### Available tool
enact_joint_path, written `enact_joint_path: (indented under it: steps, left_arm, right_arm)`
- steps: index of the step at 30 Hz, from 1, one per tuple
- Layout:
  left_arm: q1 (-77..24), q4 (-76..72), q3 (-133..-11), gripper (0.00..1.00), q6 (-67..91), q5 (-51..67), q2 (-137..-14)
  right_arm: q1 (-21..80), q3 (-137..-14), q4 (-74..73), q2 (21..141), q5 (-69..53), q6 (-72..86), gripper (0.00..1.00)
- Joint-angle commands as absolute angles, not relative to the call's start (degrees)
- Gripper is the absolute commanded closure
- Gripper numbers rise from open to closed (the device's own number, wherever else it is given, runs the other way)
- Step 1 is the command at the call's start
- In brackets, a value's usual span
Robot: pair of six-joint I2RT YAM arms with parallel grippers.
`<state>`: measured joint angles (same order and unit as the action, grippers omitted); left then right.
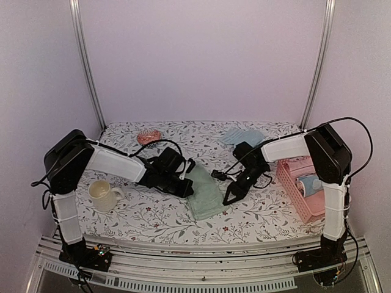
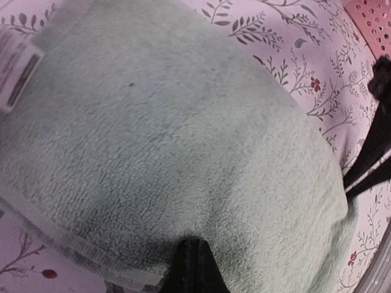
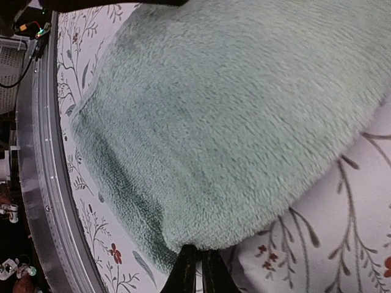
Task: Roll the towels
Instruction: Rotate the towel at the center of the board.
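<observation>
A pale green towel (image 1: 204,190) lies folded in the middle of the flowered table. It fills the left wrist view (image 2: 183,122) and the right wrist view (image 3: 232,116). My left gripper (image 1: 184,187) is at the towel's left edge, its jaws shut with the tips sunk in the pile (image 2: 192,245). My right gripper (image 1: 230,196) is at the towel's right near edge, its jaws closed on the hem (image 3: 199,249). A light blue towel (image 1: 242,135) lies flat at the back.
A pink basket (image 1: 292,186) at the right holds rolled pink and blue towels. A cream mug (image 1: 104,195) stands at the near left. A small pink dish (image 1: 148,136) sits at the back left. The table's metal front rail (image 3: 36,183) is close.
</observation>
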<state>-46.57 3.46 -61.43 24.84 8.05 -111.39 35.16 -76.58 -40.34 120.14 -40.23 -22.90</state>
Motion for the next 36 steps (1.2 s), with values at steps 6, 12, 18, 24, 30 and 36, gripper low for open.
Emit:
enact_joint_path:
  steps: [6, 12, 18, 24, 30, 36]
  left_arm:
    - [-43.0, 5.7, -64.7, 1.00, 20.9, 6.2, -115.7]
    - [-43.0, 7.3, -62.7, 1.00, 20.2, 5.5, -108.3]
    - [-44.0, 9.9, -60.8, 0.99, 18.5, 2.8, -99.3]
    - [-48.1, 5.6, -53.5, 0.87, 13.8, -0.2, -90.3]
    - [-55.1, -0.6, -44.7, 0.56, 11.0, -9.1, -82.7]
    - [-57.3, -2.2, -41.4, 0.57, 13.9, -11.1, -78.2]
  right_arm:
    - [42.0, -77.0, -41.4, 123.1, -38.1, -22.3, 0.90]
    - [39.6, -77.0, -42.3, 118.0, -37.4, -23.4, 0.86]
    - [36.4, -79.7, -44.6, 113.6, -34.8, -26.0, 0.83]
    - [35.5, -86.8, -43.0, 116.4, -29.9, -24.3, 0.82]
    - [35.4, -99.0, -43.9, 125.6, -30.4, -21.4, 0.82]
    - [35.1, -112.8, -46.6, 139.0, -22.7, -18.4, 0.83]
